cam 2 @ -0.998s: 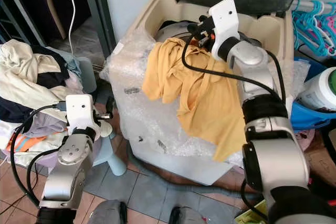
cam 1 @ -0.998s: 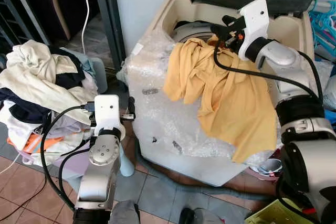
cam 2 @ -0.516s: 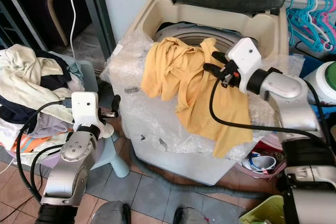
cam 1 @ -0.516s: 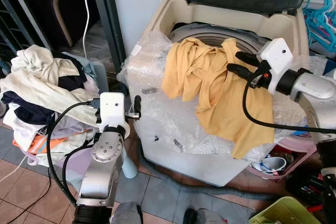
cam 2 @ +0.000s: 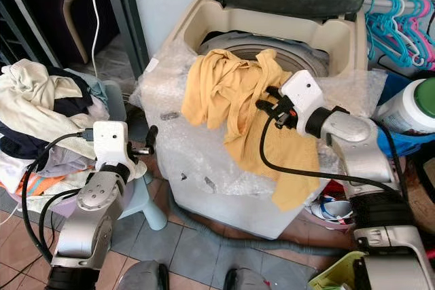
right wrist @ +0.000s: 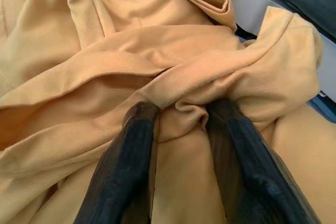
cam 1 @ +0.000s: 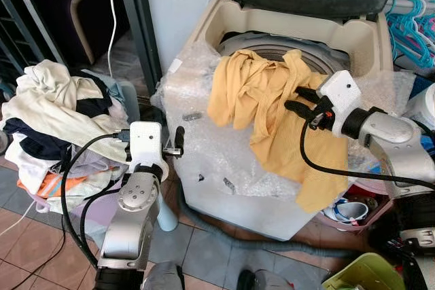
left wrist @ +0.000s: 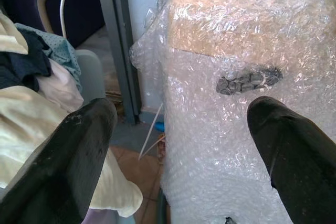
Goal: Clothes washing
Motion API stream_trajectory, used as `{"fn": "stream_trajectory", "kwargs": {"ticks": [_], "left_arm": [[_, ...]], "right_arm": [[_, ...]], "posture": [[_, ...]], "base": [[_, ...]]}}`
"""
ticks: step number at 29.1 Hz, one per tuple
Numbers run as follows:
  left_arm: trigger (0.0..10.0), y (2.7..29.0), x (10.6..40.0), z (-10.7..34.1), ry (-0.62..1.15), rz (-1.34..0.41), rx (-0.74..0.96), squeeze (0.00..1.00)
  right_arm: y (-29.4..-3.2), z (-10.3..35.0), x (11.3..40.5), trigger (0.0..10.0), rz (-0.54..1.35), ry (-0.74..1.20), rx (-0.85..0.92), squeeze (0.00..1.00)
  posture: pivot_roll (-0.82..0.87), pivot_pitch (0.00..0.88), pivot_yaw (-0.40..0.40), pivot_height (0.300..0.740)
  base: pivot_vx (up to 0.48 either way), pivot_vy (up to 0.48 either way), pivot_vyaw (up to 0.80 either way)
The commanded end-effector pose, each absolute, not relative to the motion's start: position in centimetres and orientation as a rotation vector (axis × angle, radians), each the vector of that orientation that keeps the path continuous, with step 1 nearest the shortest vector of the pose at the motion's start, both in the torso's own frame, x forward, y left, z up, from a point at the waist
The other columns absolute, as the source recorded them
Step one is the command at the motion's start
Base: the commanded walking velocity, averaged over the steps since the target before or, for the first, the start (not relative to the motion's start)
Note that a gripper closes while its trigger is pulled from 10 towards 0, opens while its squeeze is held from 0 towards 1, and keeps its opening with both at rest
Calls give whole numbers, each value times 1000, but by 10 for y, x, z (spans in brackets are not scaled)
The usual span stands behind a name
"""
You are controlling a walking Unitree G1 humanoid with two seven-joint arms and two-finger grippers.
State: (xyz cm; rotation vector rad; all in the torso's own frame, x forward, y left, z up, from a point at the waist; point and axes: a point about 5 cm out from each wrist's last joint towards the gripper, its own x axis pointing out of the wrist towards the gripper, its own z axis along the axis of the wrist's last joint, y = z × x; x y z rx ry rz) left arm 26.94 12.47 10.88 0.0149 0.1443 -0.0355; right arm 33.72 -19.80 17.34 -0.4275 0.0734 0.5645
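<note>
At upper centre, a beige top-loading washing machine wrapped in bubble film (cam 1: 204, 147) is draped with a mustard-yellow cotton shirt (cam 1: 272, 110). A fold is pinched by the right gripper (right wrist: 181, 111); it should be lifted clear before being fed into the drum. The left gripper (left wrist: 181, 129) is held spread at lower left.

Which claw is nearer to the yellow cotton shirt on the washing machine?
Right. The right claw pinches a fold of the yellow cotton shirt; the left claw hangs open beside the laundry pile.

yellow shirt (cam 1: 272, 110): matt cloth | washer (cam 1: 285, 25): plastic, seemingly bubble-wrapped
</note>
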Motion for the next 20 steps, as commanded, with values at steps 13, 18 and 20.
{"fn": "stream_trajectory", "kwargs": {"ticks": [13,18,20], "left_arm": [[10000,122,269,112,140,-45,17,0],[10000,119,271,112,137,-55,18,0],[10000,118,271,112,137,-53,18,0]], "right_arm": [[-193,175,362,0,239,75,-191,0],[-184,210,389,0,237,2,-165,0],[-177,229,401,0,244,-35,-142,0]], "posture": [[50,53,3,740],[51,51,-1,740],[60,52,-8,740]], "base": [[0,0,0],[0,0,0],[0,0,0]]}}
